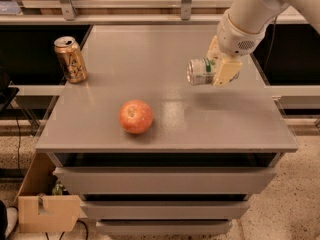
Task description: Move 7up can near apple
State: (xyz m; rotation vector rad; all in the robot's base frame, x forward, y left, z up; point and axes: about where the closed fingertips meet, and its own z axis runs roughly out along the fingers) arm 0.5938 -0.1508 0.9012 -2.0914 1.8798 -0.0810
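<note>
Camera view: gripper (218, 67) above the table (150, 44), fingers (226, 73) clamping the sideways 7up can (200, 72).

Lab — grey drawer bench (150, 59), tool (216, 69) over it.

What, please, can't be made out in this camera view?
- 7up can: its far end is hidden in the tool, shut on it above the right side of the table; lettering blurred.
- Arm: cut off by the top-right edge.
- Gold-brown can: label too small to read.
- Apple: underside hidden against the table.
</note>
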